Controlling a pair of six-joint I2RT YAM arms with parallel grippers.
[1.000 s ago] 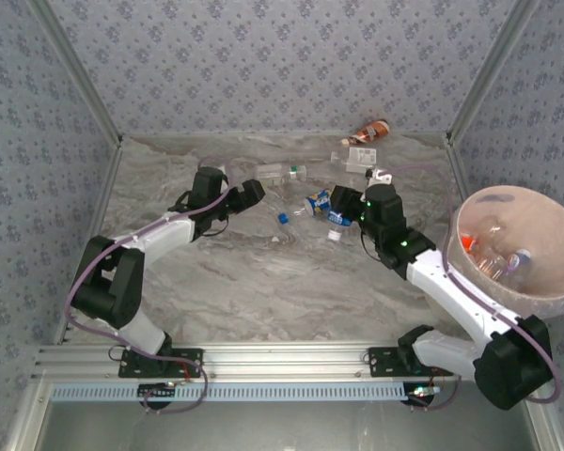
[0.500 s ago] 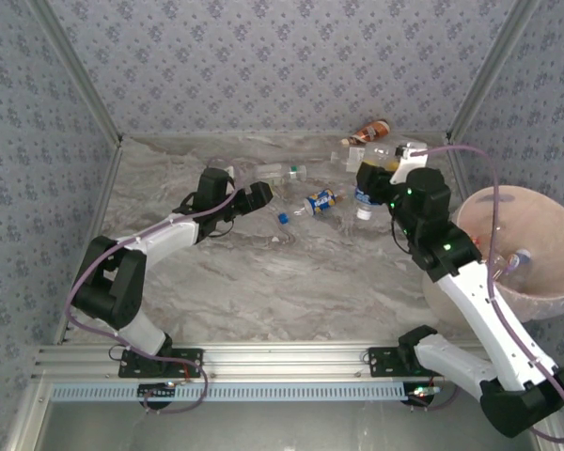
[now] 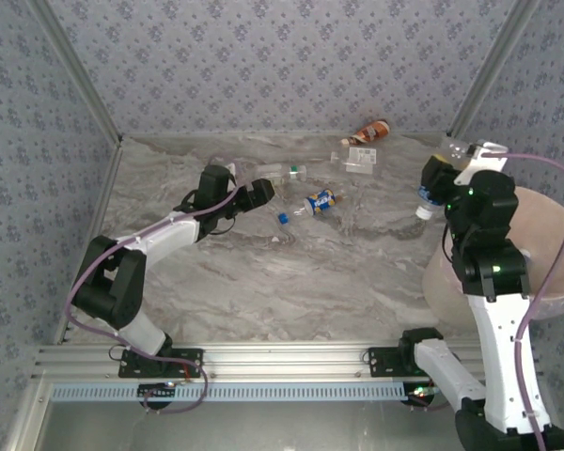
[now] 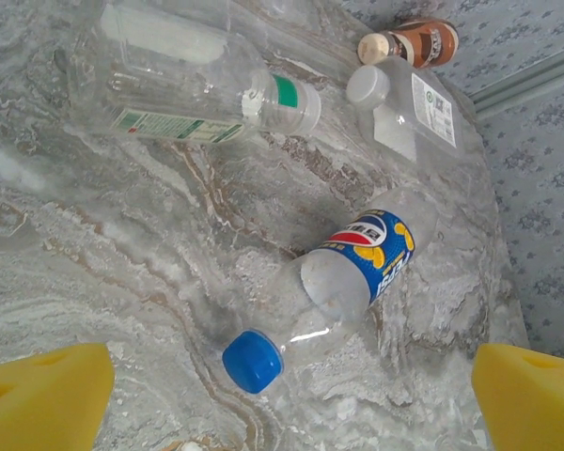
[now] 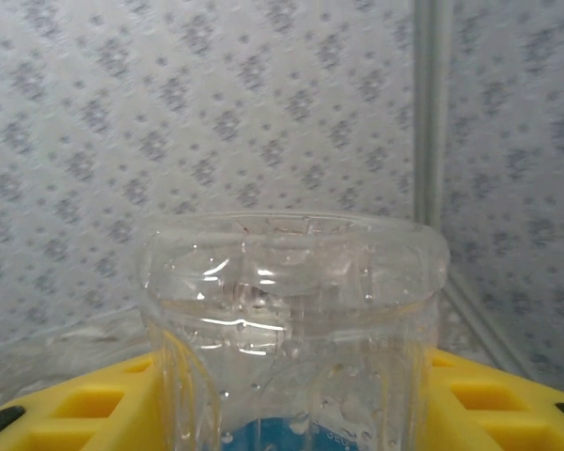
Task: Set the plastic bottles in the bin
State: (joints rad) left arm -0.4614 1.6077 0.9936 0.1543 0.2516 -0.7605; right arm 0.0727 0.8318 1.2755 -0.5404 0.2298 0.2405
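At 9 o'clock on the marble table (image 3: 263, 291), the left gripper (image 3: 260, 194), low over the surface, yellow fingers (image 4: 42, 395) spread wide and clasping nothing. Just off its 3 o'clock side, flat on the table, a blue-label bottle (image 4: 343, 282) with a blue cap, the cap pointing to 7 o'clock in the left wrist view, in line with the gap between the fingers. Toward 12 o'clock from that, a green-band bottle (image 4: 207, 99), clear and also on its side. Further along at 1 o'clock, a flat bottle (image 4: 404, 103) with a white cap, and just beside it near the back wall, a brown bottle (image 4: 418, 42). All four loose on the table, well apart from the bin.

At 3 o'clock, raised above the table, the right gripper (image 3: 437, 183), clamped on a see-through bottle (image 5: 291, 319) with a blue label, white cap hanging toward 6 o'clock in the overhead view, yellow pads (image 5: 85, 404) on either side of it in the right wrist view. See-through bottle just beside the 9 o'clock rim of the bin (image 3: 543, 199), outside it. Bin at the table's right edge, pinkish-beige, largely hidden behind the right arm; contents impossible to tell.
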